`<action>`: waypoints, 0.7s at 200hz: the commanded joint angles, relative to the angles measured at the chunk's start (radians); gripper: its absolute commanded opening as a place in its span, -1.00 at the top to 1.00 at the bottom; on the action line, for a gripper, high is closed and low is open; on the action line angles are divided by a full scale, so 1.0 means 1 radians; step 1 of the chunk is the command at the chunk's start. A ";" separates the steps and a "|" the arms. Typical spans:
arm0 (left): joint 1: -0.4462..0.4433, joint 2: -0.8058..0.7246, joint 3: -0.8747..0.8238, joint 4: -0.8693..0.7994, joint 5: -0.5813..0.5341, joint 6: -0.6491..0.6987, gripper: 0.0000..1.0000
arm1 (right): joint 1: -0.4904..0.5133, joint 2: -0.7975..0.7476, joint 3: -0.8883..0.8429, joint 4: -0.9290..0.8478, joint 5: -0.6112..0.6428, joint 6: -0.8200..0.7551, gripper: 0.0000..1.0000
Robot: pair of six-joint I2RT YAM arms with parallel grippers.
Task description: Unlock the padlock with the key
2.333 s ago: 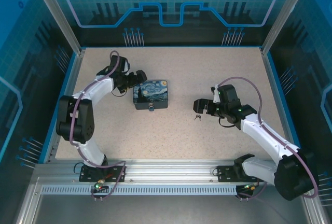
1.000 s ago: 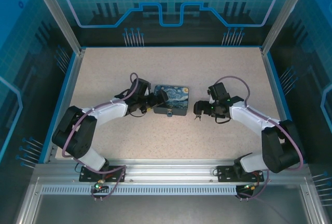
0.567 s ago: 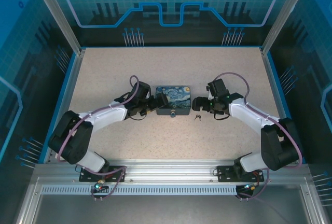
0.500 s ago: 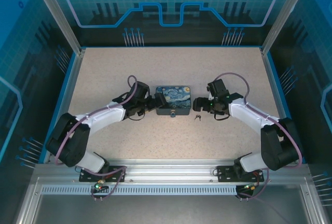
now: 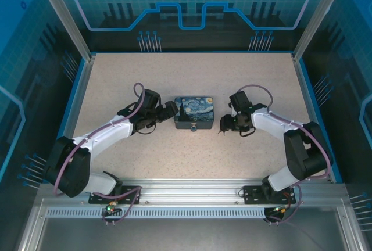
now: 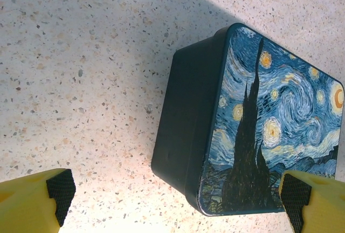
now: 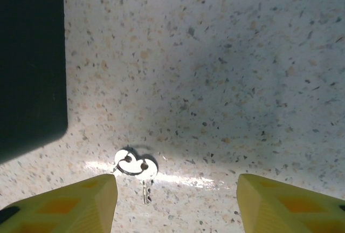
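Right gripper (image 7: 172, 190) dipped to key (image 7: 135, 166), jaws spread; left gripper (image 6: 175, 190) backed off box (image 6: 259, 130), wide, apparently clear.

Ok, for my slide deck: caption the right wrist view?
Right end effector open above the key on the table, box alongside.

No legible text anywhere; box lid bears swirl print, no lettering.

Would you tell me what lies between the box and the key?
Just bare table, as the right wrist view shows, between box and key.
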 commanded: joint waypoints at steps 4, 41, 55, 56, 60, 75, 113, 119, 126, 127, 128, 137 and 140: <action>0.003 -0.002 0.023 -0.011 0.013 0.016 -0.98 | 0.031 0.014 0.053 -0.055 -0.007 -0.062 -0.21; 0.002 0.012 0.039 -0.013 0.019 0.024 -0.98 | 0.075 0.046 0.070 -0.088 0.026 -0.082 -0.21; 0.003 0.016 0.044 -0.018 0.020 0.028 -0.98 | 0.092 0.054 0.076 -0.100 0.040 -0.083 -0.21; 0.003 0.016 0.044 -0.017 0.020 0.028 -0.98 | 0.093 0.055 0.077 -0.101 0.041 -0.083 -0.21; 0.003 0.016 0.042 -0.017 0.020 0.028 -0.98 | 0.098 0.058 0.079 -0.106 0.045 -0.082 -0.22; 0.003 0.015 0.041 -0.017 0.020 0.028 -0.98 | 0.111 0.066 0.086 -0.125 0.072 -0.079 -0.22; 0.003 0.017 0.037 -0.012 0.024 0.028 -0.98 | 0.116 0.078 0.079 -0.129 0.080 -0.087 -0.23; 0.003 0.017 0.036 -0.012 0.025 0.028 -0.98 | 0.117 0.085 0.082 -0.130 0.079 -0.088 -0.23; 0.003 0.017 0.036 -0.012 0.026 0.029 -0.98 | 0.118 0.092 0.086 -0.132 0.078 -0.088 -0.22; 0.003 0.017 0.036 -0.012 0.026 0.028 -0.98 | 0.118 0.093 0.086 -0.133 0.079 -0.088 -0.22; 0.004 0.017 0.035 -0.012 0.026 0.027 -0.98 | 0.117 0.095 0.088 -0.133 0.078 -0.089 -0.22; 0.003 0.015 0.034 -0.012 0.026 0.030 -0.98 | 0.116 0.105 0.091 -0.133 0.075 -0.089 -0.20; 0.003 0.015 0.033 -0.013 0.026 0.029 -0.98 | 0.117 0.109 0.094 -0.133 0.076 -0.091 -0.20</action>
